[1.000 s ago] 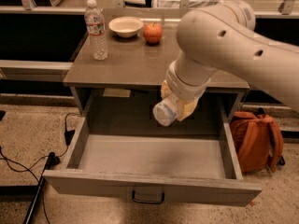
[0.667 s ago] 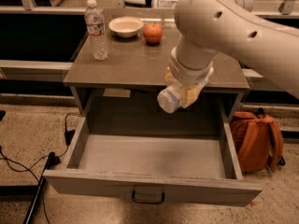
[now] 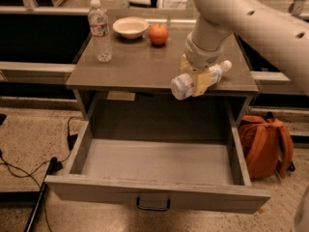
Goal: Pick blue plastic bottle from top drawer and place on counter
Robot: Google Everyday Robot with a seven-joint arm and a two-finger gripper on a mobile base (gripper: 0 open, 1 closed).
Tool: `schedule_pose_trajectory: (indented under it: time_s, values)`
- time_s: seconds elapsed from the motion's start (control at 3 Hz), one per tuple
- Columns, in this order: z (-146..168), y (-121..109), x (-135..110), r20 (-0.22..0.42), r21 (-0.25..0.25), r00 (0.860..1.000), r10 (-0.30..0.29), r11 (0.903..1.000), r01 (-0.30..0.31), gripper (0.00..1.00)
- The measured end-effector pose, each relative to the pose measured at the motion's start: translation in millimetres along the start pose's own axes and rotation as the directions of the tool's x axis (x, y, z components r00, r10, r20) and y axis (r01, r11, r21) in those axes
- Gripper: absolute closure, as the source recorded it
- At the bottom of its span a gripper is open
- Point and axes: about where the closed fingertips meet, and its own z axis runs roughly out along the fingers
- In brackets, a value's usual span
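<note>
The counter (image 3: 140,66) has bare room along its front edge, and the top drawer (image 3: 96,192) below it stands open. The arm (image 3: 251,18) has moved across in the last second, so the hand (image 3: 199,77), pinching the blue plastic bottle (image 3: 183,85) sideways, is now over the front edge of the counter instead of over the drawer. I judge that the lift is done and only the setting down remains.

The gripper (image 3: 200,79), clasping the blue plastic bottle (image 3: 182,85), hung over the front right edge of the counter (image 3: 140,69). The middle and the front left of the counter lay free. Along its back stood a clear water bottle (image 3: 100,30) at the left, then a bowl (image 3: 130,27) and an apple (image 3: 158,34). The top drawer (image 3: 96,190) stood open with free floor inside. An orange backpack (image 3: 264,146) stood beside it on the right.
</note>
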Motion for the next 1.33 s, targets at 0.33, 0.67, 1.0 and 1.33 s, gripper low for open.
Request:
schedule_pose_trajectory:
  time_s: [0.33,0.67,1.0,1.33]
  values:
    - [0.0,0.0,0.0,0.0,0.0,1.0,0.0,1.0,0.0,1.0]
    - [-0.7,-19.9,8.4,0.035,0.019,0.998,0.042,0.9989,-0.043,1.0]
    - [-17.0,-52.0,24.0,0.111,0.086,0.991,0.073,0.9928,-0.083,1.0]
    - [-21.2,-77.3,42.2,0.172,0.103,0.975,0.138,0.9823,-0.157,1.0]
